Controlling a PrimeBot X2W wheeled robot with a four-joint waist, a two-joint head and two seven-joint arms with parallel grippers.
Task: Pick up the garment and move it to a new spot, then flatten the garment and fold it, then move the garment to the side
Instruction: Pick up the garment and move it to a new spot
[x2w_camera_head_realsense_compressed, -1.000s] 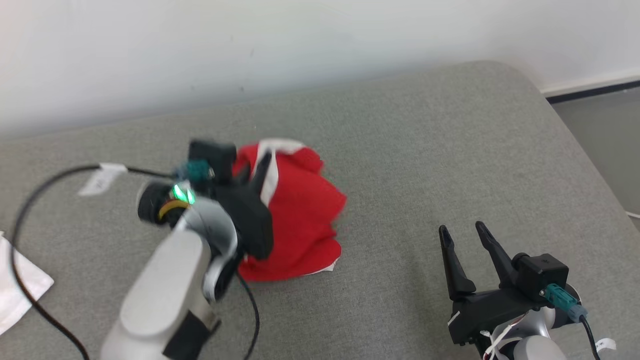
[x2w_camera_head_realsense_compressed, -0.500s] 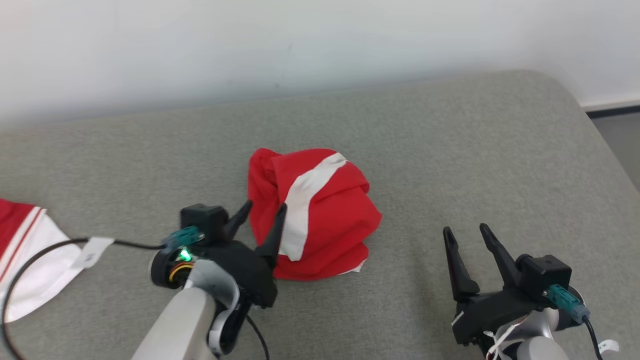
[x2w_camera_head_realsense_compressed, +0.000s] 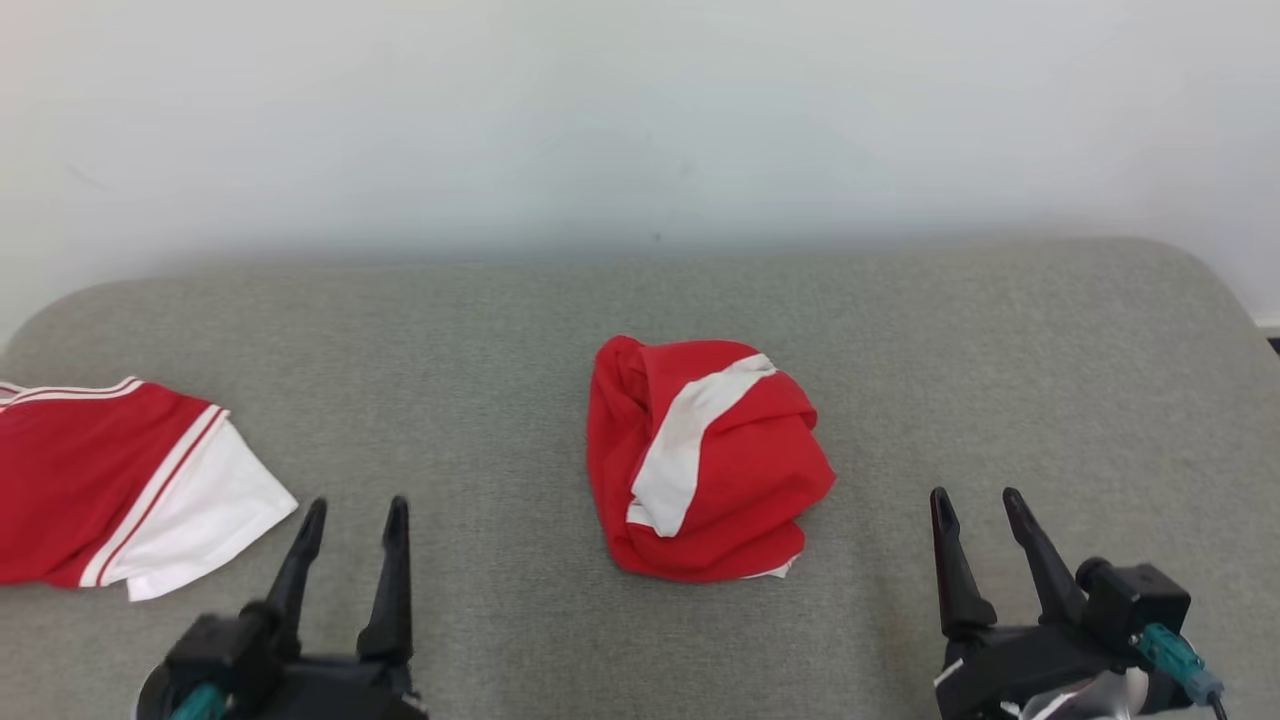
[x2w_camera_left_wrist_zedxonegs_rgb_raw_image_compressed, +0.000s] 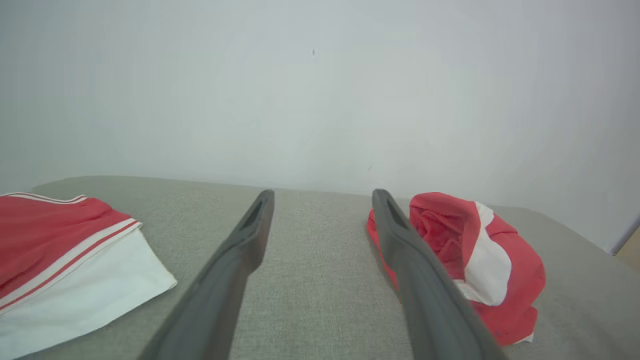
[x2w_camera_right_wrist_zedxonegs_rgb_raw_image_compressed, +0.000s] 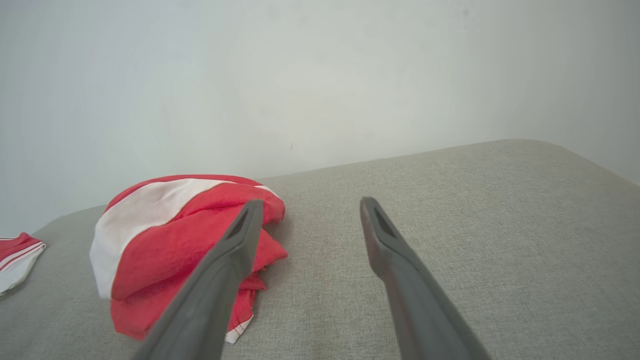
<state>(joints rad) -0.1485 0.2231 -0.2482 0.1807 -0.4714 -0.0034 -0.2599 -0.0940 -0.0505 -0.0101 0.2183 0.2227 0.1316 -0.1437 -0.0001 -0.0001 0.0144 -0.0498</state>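
Light's bright, soft and even on my end; the wall (x2w_camera_head_realsense_compressed: 640, 120) is washed out, with a dim band along its foot. My left gripper (x2w_camera_left_wrist_zedxonegs_rgb_raw_image_compressed: 322, 195) and right gripper (x2w_camera_right_wrist_zedxonegs_rgb_raw_image_compressed: 311, 201) blur toward 6 o'clock in the wrist views.

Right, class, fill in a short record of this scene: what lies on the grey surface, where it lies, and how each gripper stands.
surface: grey padded surface, pale wall behind
centre: crumpled red garment with a white band, bunched in a heap
far left: flat red garment with white sleeve and striped trim, cut off by the frame edge
left gripper: open, empty, touching neither garment
right gripper: open, empty, right of the heap
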